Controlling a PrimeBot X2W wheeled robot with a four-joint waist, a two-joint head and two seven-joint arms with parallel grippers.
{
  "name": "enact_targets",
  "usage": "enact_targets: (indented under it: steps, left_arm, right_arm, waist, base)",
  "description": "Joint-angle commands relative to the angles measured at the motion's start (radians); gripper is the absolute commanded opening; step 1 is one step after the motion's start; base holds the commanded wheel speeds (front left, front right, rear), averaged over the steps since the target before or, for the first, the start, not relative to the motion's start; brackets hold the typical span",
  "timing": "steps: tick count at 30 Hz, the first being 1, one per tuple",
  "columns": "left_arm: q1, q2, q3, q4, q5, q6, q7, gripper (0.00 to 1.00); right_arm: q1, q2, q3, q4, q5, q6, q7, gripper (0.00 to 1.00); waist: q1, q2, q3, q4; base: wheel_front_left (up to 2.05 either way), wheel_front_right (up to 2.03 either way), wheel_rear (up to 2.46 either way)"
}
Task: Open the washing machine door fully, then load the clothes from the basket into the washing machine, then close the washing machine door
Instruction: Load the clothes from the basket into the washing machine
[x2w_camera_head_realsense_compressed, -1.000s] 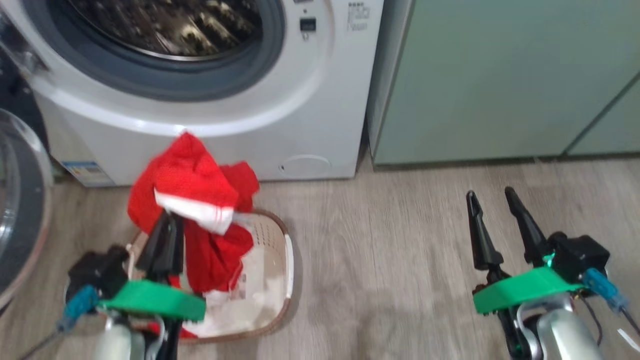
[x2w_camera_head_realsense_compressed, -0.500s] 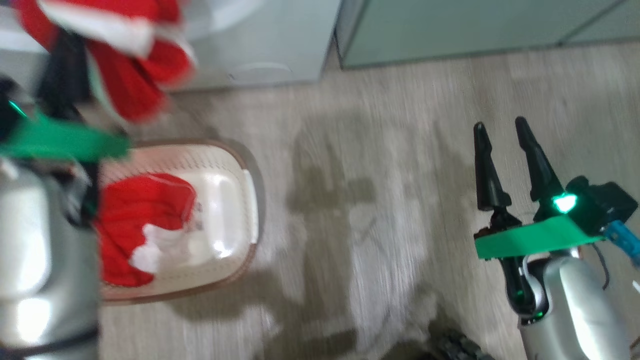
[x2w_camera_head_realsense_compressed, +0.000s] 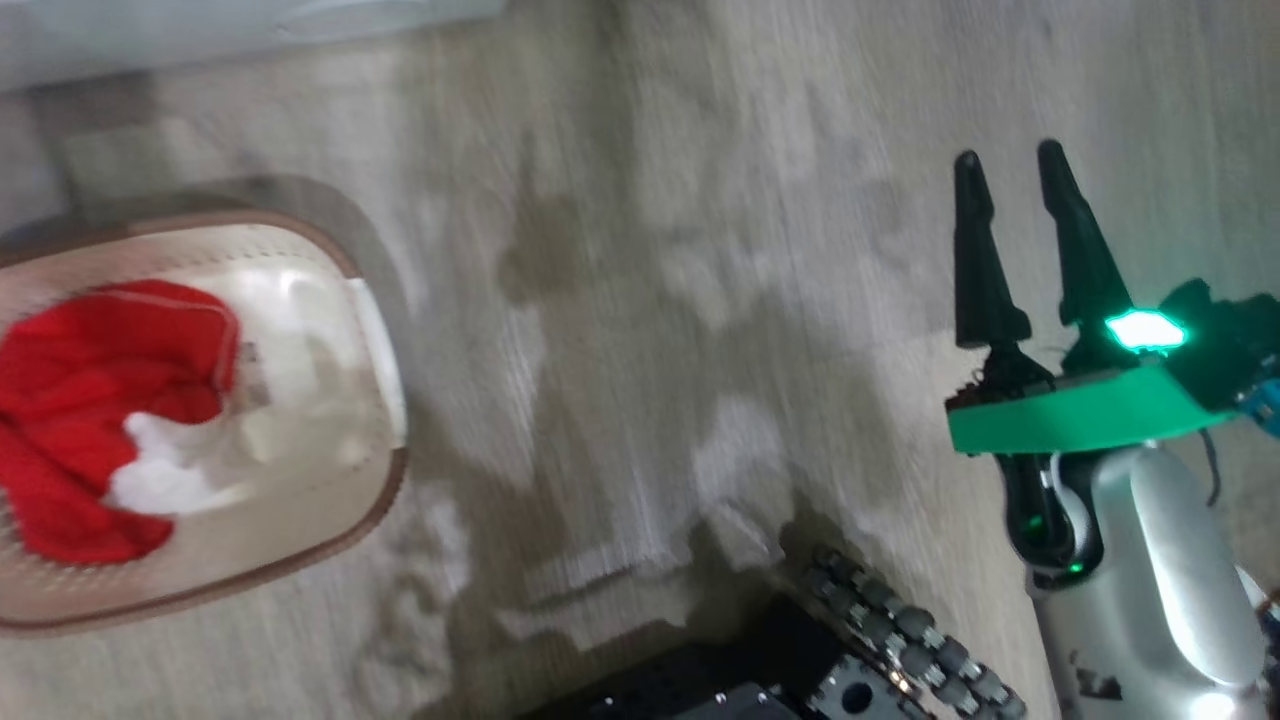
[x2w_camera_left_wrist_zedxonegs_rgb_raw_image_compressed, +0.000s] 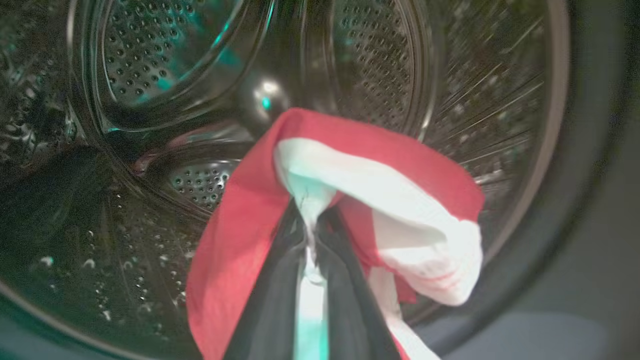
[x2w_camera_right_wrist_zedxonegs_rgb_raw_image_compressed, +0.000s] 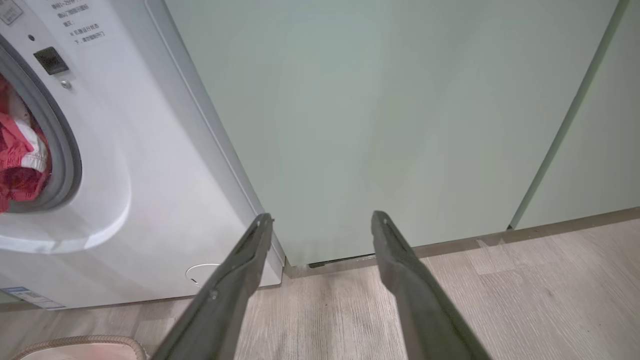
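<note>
In the left wrist view my left gripper (x2w_camera_left_wrist_zedxonegs_rgb_raw_image_compressed: 307, 225) is shut on a red garment with a white stripe (x2w_camera_left_wrist_zedxonegs_rgb_raw_image_compressed: 350, 200), held in front of the steel drum (x2w_camera_left_wrist_zedxonegs_rgb_raw_image_compressed: 165, 65) of the washing machine. From the right wrist view, that red cloth (x2w_camera_right_wrist_zedxonegs_rgb_raw_image_compressed: 17, 160) shows inside the opening of the white washing machine (x2w_camera_right_wrist_zedxonegs_rgb_raw_image_compressed: 150, 175). More red and white clothes (x2w_camera_head_realsense_compressed: 100, 400) lie in the cream basket (x2w_camera_head_realsense_compressed: 370, 330) on the floor at the left. My right gripper (x2w_camera_head_realsense_compressed: 1008, 158) hangs open and empty over the floor (x2w_camera_right_wrist_zedxonegs_rgb_raw_image_compressed: 321, 216). The washing machine door is out of view.
Pale green cabinets (x2w_camera_right_wrist_zedxonegs_rgb_raw_image_compressed: 400, 125) stand right of the washer. My dark wheeled base (x2w_camera_head_realsense_compressed: 860, 650) sits at the bottom of the head view. The basket's brown rim (x2w_camera_right_wrist_zedxonegs_rgb_raw_image_compressed: 75, 342) lies on the wood floor (x2w_camera_head_realsense_compressed: 620, 300) below the washer.
The head camera has tilted down, so most of the washer left its view. My left gripper carried the garment from above the basket to the drum. The right gripper stayed open.
</note>
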Motion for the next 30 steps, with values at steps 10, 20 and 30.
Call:
enact_targets:
  steps: [10,20,30]
  left_arm:
    - [-0.419,0.207,-0.132,0.179,0.005,-0.001,0.026,0.00]
    - [-0.526,0.194,-0.208,0.364,0.043,0.003,-0.025,0.00]
    - [-0.576,0.177,-0.271,0.515,0.056,0.002,-0.029,0.00]
  right_arm:
    - [-0.025,-0.003,0.085,-0.031,0.076,0.000,-0.009,1.00]
    - [-0.032,-0.003,0.100,-0.026,0.098,0.000,-0.009,1.00]
    - [-0.040,-0.003,0.106,-0.027,0.097,0.000,-0.009,1.00]
  waist:
    - [-0.0003,0.0000,0.139,-0.115]
    - [-0.0003,0.0000,0.156,-0.134]
    - [-0.0003,0.0000,0.175,-0.130]
  base:
    - [0.00,0.00,0.00]
    - [0.00,0.00,0.00]
    - [0.00,0.00,0.00]
